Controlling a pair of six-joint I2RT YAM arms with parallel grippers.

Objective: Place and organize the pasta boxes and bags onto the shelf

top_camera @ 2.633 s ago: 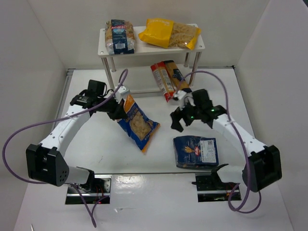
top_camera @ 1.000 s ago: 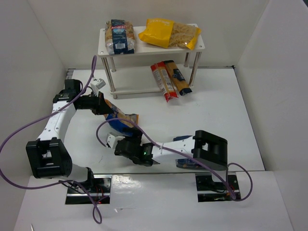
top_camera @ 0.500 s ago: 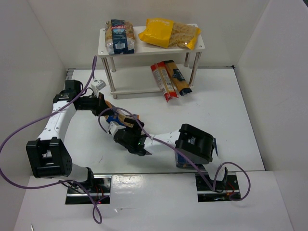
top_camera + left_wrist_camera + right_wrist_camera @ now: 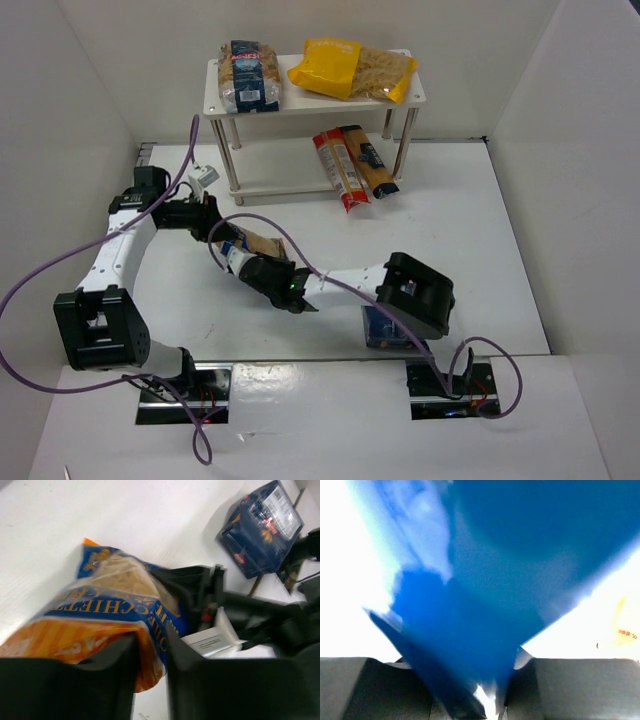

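The shelf [image 4: 296,102] holds clear bag [image 4: 250,77], yellow bag [image 4: 352,68] on top — right claw [image 4: 472,692] pinches blue-and-orange bag [image 4: 115,610]; left claw [image 4: 152,670] — grip unclear.

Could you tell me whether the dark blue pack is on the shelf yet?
No, the dark blue pack lies on the table, well in front of the shelf.

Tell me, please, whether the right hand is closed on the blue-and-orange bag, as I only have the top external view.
Observer: Yes; the right wrist view shows the right hand shut on a fold of the blue-and-orange bag.
Operator: And the other hand?
Observer: The bag's orange end lies between the fingers of the left hand; whether they grip it, I cannot tell.
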